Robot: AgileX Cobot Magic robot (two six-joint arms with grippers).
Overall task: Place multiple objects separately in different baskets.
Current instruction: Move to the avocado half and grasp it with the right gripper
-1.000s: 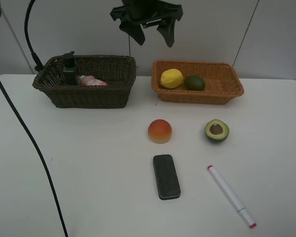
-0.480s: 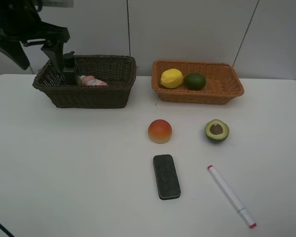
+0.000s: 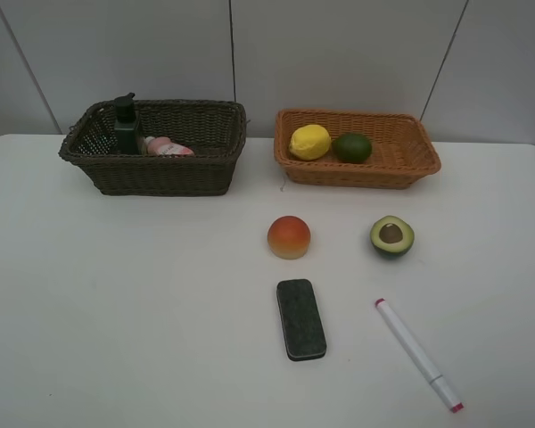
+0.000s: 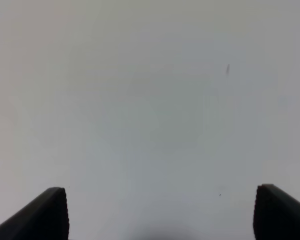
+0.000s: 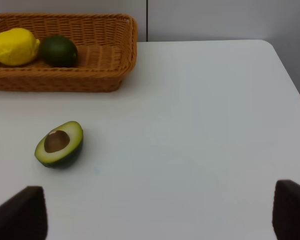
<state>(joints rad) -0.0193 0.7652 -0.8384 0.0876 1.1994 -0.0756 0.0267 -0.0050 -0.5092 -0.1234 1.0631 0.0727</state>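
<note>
The left hand (image 4: 161, 189), seen above the far edge of the surface (image 3: 143, 303), then over the left end of the dark brown basket (image 3: 160, 174), has left the high view, its black cable too.

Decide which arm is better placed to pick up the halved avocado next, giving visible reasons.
Right. Its wrist view shows the halved avocado lying ahead of the open right pincer, the tan basket beyond. The left pincer, also open, has no object in its view.

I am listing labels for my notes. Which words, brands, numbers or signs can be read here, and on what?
None can be read. The dark green pump bottle, pink bottle and white marker show no legible print; any label is too small to tell.
</note>
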